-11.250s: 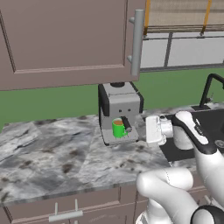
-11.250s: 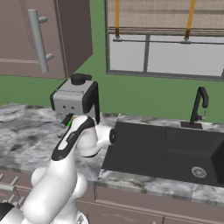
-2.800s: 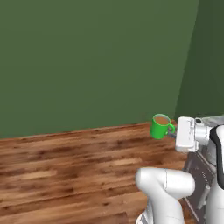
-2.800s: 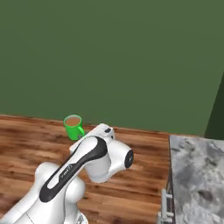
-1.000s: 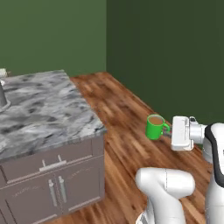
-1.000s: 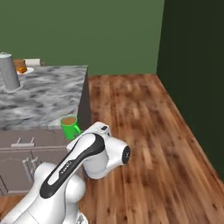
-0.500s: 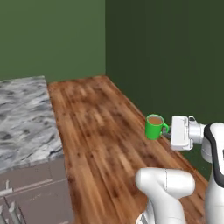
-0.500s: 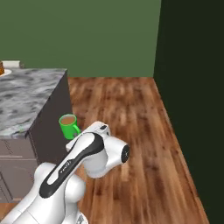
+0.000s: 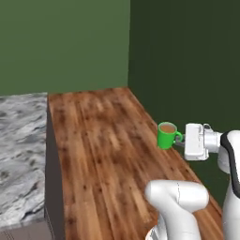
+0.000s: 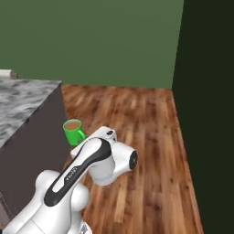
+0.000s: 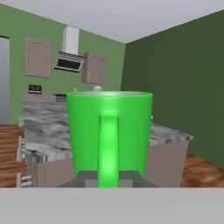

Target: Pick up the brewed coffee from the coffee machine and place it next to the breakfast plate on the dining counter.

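Gripper is clamped on the handle of the brewed coffee, which we carry upright in mid-air over the wooden floor, brown liquid level near the rim. From the hand camera the mug fronts squarely, handle toward us. We judge this the transport leg — the dining counter lies off to the left, its dark end panel close beside the mug. We should keep the wrist level, drive smoothly, and give that corner clearance before swinging over the slab.
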### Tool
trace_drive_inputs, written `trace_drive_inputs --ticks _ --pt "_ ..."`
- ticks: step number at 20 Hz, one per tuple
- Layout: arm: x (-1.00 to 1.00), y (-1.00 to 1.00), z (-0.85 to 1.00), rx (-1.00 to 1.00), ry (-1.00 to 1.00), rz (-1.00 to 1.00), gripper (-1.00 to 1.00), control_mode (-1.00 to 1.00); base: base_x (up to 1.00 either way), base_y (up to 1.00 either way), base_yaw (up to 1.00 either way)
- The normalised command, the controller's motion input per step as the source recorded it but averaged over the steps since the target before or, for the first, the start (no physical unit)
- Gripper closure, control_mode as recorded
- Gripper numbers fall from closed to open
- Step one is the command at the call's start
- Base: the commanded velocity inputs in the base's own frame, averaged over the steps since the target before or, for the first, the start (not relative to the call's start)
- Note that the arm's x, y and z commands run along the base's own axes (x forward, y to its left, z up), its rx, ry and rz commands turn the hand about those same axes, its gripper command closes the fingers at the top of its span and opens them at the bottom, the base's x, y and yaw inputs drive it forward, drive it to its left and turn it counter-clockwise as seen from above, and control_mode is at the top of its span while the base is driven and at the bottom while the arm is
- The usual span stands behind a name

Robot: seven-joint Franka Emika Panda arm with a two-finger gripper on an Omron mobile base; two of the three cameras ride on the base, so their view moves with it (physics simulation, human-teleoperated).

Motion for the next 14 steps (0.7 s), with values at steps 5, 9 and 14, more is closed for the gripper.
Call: trace_drive_inputs --ticks 5,9,14 --pt "0.00 0.00 0.00 0.00 0.00 0.00 1.00 1.00 1.00 -0.03 0.40" --pt "0.00 0.00 0.00 0.00 0.00 0.00 1.00 1.00 1.00 -0.06 0.46" --pt "0.00 0.00 0.00 0.00 0.00 0.00 1.00 1.00 1.00 -0.28 0.43"
